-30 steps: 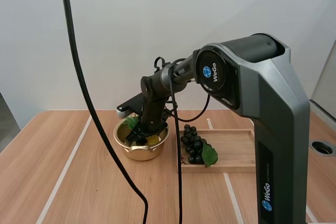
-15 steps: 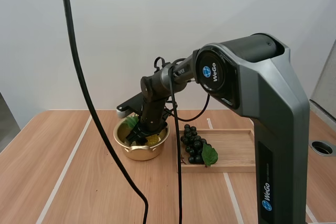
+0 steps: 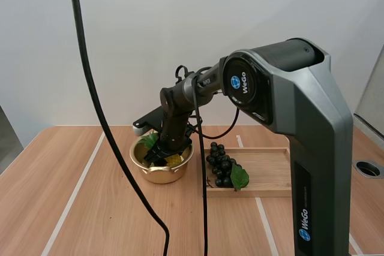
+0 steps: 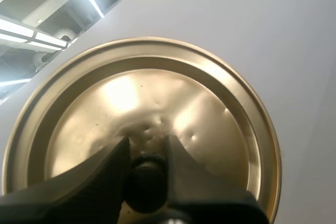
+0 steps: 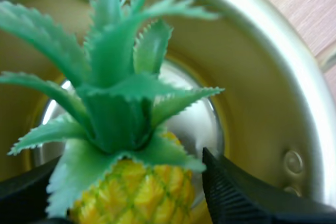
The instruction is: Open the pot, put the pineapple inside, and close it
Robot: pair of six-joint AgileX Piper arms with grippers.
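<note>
A gold pot [image 3: 157, 175] stands open on the table left of centre. My right gripper [image 3: 159, 155] reaches down into it, open around a yellow pineapple [image 3: 174, 160] whose green leaves [image 3: 149, 141] point toward the pot's far left rim. In the right wrist view the pineapple [image 5: 136, 187] sits between my right gripper's [image 5: 131, 182] black fingers [image 5: 236, 192], just above the shiny pot bottom, with the pot wall [image 5: 262, 77] all around it. My left gripper [image 4: 147, 148] is shut on the dark knob [image 4: 146, 182] of the gold lid [image 4: 210, 108], held up in the air.
A wooden tray [image 3: 270, 169] lies right of the pot, with a dark bunch of grapes [image 3: 222, 169] and a green leaf at its left end. The right arm's grey base [image 3: 312, 148] rises at the front right. Bare wooden table [image 3: 78, 208] spreads left of the pot.
The right arm has held still over the pot. The pineapple stays inside the pot between the fingers.
</note>
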